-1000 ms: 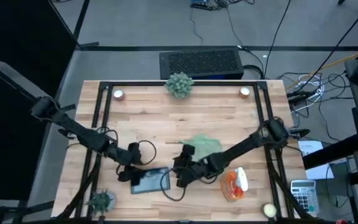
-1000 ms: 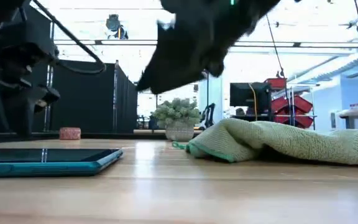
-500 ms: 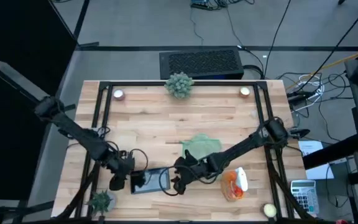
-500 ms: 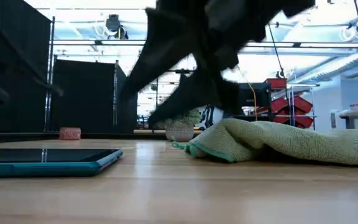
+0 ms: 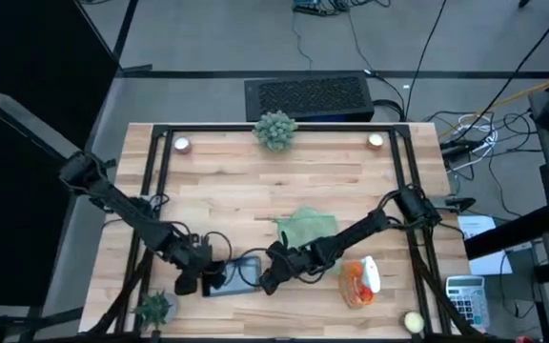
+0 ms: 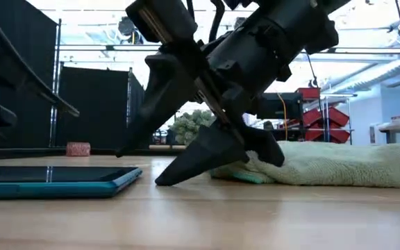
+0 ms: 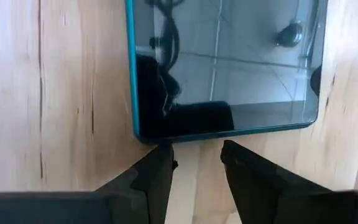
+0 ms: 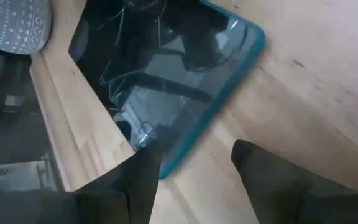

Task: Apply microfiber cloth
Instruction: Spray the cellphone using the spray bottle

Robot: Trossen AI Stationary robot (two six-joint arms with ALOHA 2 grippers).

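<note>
high view: microfiber cloth [image 5: 305, 229] lies crumpled mid-table; right gripper [image 5: 267, 280] sits at the tablet [image 5: 233, 275], left gripper [image 5: 191, 281] at its other end.
low view: right fingertips on the wood, cloth [image 6: 339, 164] just behind.
wrist views: both grippers [image 7: 196, 157] [image 8: 194, 163] parted, holding nothing, at the tablet's edge.

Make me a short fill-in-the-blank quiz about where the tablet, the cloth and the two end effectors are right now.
1. The microfiber cloth lies on the ____, not on the tablet.
2. The left end effector has its fingers ____, holding nothing.
3. The right end effector hovers at the tablet's teal ____.

Missing words: table; open; edge
</note>
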